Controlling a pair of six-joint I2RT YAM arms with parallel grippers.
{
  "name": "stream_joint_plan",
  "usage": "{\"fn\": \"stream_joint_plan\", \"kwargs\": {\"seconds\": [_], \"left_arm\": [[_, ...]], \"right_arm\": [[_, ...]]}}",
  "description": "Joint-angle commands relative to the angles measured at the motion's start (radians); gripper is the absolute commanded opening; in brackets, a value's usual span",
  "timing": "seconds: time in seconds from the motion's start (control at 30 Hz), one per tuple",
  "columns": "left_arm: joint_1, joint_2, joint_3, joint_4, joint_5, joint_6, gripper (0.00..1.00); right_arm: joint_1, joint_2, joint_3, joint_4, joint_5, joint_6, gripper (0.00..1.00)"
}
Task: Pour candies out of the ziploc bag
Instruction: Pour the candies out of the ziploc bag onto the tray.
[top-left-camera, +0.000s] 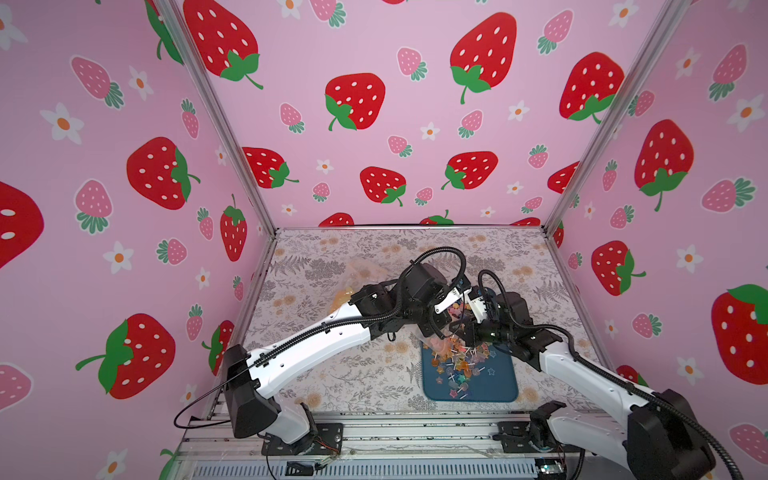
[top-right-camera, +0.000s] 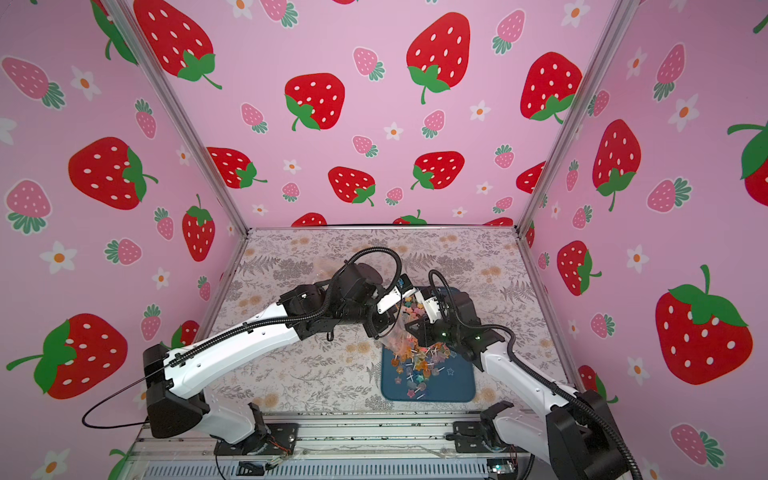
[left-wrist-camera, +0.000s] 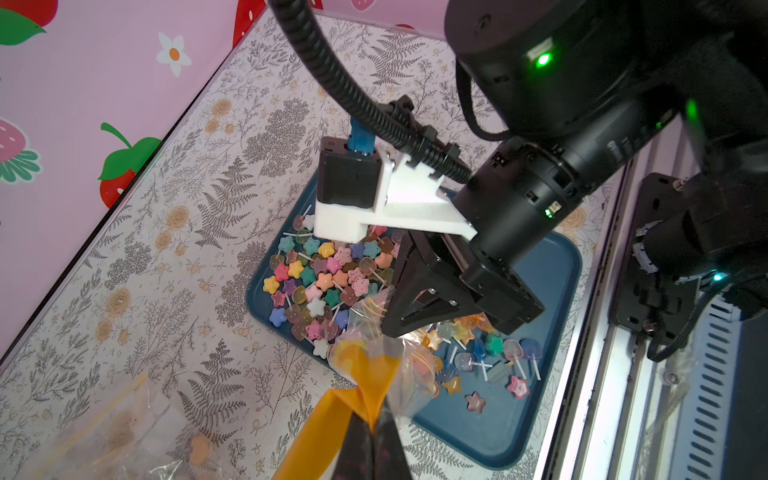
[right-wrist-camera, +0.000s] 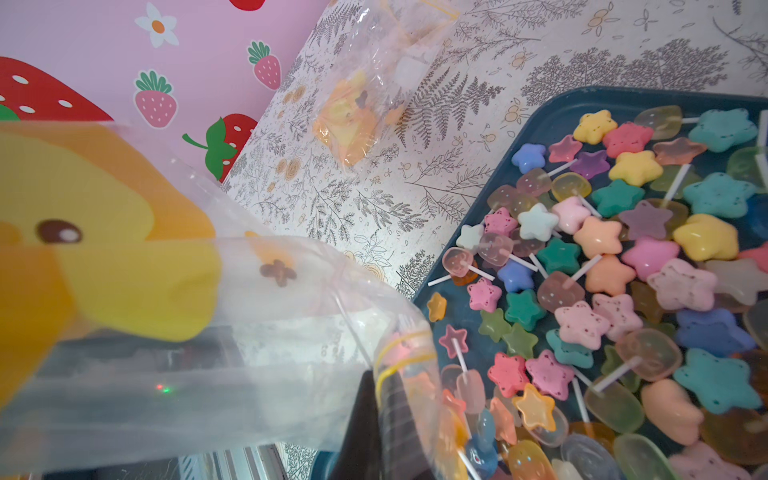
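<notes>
Tightly, left tool (left-wrist-camera: 371, 422) and right tool (right-wrist-camera: 376, 399) pinch the ziploc bag (right-wrist-camera: 270, 353) above tray (left-wrist-camera: 552, 270) and candies (left-wrist-camera: 328, 274), spare bag (right-wrist-camera: 357, 108) nearby.

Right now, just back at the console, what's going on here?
The left gripper and right gripper are both shut on a clear bag, holding it tipped above the blue tray. Many candies already lie heaped on the tray; a few may remain at the bag's mouth. A second bag lies apart on the table.

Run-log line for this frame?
phase: pouring | left gripper: shut on ziploc bag | right gripper: shut on ziploc bag | candies: piled on blue tray | ziploc bag: held above blue tray
</notes>
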Motion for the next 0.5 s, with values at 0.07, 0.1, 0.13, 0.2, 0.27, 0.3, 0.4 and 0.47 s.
{"fn": "stream_joint_plan", "kwargs": {"seconds": [0.07,0.1,0.13,0.2,0.27,0.3,0.4,0.47], "left_arm": [[-0.006,-0.011,0.058,0.012,0.002,0.019,0.00],[-0.006,-0.011,0.058,0.012,0.000,0.019,0.00],[-0.006,-0.014,0.058,0.010,0.000,0.019,0.00],[-0.005,-0.019,0.057,0.010,-0.004,0.021,0.00],[-0.005,-0.028,0.050,0.013,-0.012,0.022,0.00],[-0.005,-0.036,0.043,0.015,-0.016,0.022,0.00],[0.004,-0.075,-0.005,0.029,-0.039,0.014,0.00],[0.027,-0.116,-0.056,0.049,-0.038,-0.017,0.00]], "right_arm": [[-0.008,-0.012,-0.005,-0.022,0.008,-0.014,0.00],[-0.008,-0.014,-0.004,-0.022,0.007,-0.013,0.00],[-0.008,-0.017,-0.001,-0.025,0.005,-0.014,0.00],[-0.008,-0.024,0.008,-0.034,0.005,-0.014,0.00],[-0.008,-0.034,0.020,-0.050,0.005,-0.017,0.00],[-0.008,-0.041,0.026,-0.057,0.002,-0.018,0.00],[-0.008,-0.062,0.054,-0.090,-0.008,-0.022,0.00],[-0.004,-0.077,0.083,-0.122,-0.022,-0.036,0.00]]}}
